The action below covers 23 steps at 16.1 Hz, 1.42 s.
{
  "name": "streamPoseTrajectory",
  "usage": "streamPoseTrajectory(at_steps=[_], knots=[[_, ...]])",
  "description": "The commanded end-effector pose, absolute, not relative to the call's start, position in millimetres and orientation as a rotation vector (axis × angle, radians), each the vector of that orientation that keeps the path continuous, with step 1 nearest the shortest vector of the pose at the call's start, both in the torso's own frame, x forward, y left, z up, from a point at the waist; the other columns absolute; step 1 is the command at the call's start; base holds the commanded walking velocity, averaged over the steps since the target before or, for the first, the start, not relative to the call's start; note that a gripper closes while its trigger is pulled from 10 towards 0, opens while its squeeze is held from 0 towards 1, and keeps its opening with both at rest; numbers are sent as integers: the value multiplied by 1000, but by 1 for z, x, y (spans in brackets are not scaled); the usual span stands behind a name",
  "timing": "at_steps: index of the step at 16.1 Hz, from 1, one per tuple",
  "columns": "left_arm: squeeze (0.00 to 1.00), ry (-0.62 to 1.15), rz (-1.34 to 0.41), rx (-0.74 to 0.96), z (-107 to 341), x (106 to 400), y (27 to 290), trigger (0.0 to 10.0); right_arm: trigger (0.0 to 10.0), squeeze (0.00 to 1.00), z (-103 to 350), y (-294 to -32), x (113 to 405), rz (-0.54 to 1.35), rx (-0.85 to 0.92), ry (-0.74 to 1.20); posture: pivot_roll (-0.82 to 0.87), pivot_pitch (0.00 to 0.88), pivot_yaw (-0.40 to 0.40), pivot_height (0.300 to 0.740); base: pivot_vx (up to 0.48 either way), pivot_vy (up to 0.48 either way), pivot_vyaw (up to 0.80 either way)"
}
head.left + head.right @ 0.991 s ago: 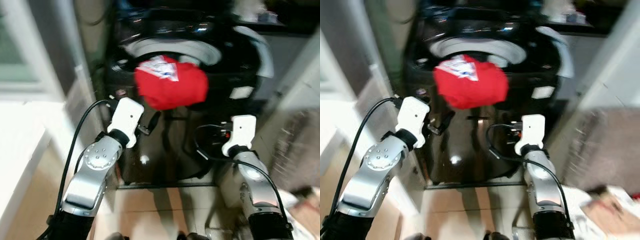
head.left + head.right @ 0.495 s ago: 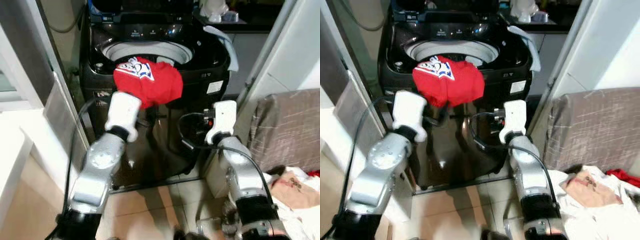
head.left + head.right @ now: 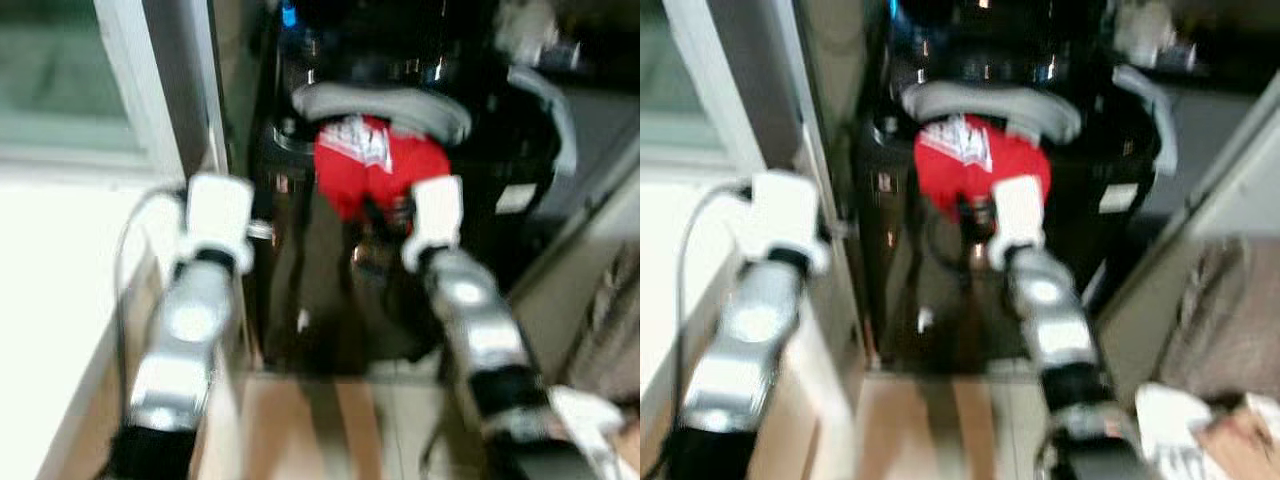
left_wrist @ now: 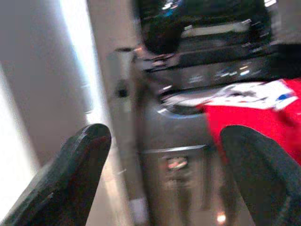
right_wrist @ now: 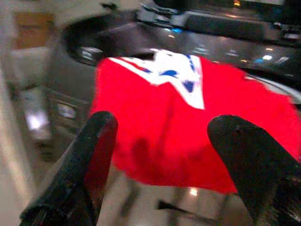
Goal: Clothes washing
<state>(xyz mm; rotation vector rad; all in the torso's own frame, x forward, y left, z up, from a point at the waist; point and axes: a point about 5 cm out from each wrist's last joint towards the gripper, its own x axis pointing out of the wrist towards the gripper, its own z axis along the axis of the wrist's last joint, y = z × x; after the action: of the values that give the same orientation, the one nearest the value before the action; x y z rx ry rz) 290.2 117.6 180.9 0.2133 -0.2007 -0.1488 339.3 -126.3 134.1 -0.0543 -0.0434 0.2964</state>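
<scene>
A red garment point(image 3: 380, 178) with a white print is draped over the front rim of a black washing machine point(image 3: 520, 150). The right gripper point(image 5: 164, 155) is held wide apart just before it; the left gripper point(image 4: 164, 174), equally wide, is raised beside the machine.

No legible text on the blurred washing machine point(image 3: 400, 90) or red garment point(image 5: 188, 122).

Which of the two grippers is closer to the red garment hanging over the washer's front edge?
The right gripper: its open fingers frame the red garment close up. The left gripper, also open, faces the washer off to the garment's side, by the window frame.
</scene>
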Motion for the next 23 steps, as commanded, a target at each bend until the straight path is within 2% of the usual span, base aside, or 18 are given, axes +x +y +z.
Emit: streamPoseTrajectory(at_steps=[1,4,6,9,13,19,23], knots=[[0,-255,-203,266,191,289,112,10000,10000,0,138,-124,337,293,-42,-69,6,0,-71,740,439,0,0],[0,-301,-314,352,201,287,100,10000,10000,0,121,-131,325,265,-19,-11,12,0,-69,740,472,0,0],[0,-292,-366,326,203,286,94,10000,10000,0,104,-141,313,230,-25,48,8,0,-59,740,0,0,0],[0,-291,-386,308,201,283,90,10000,10000,0,99,-144,308,219,-40,67,-7,0,-50,740,0,-150,-685],[0,-280,-386,296,200,286,88,10000,10000,0,112,-143,314,214,-46,27,-19,0,-49,740,124,-423,0],[0,-252,-351,260,197,282,95,10000,10000,0,106,-128,333,285,24,128,14,0,-55,740,49,0,0],[0,-230,-312,267,199,264,111,10000,10000,0,97,-116,341,286,80,212,90,79,-39,740,0,0,0]])
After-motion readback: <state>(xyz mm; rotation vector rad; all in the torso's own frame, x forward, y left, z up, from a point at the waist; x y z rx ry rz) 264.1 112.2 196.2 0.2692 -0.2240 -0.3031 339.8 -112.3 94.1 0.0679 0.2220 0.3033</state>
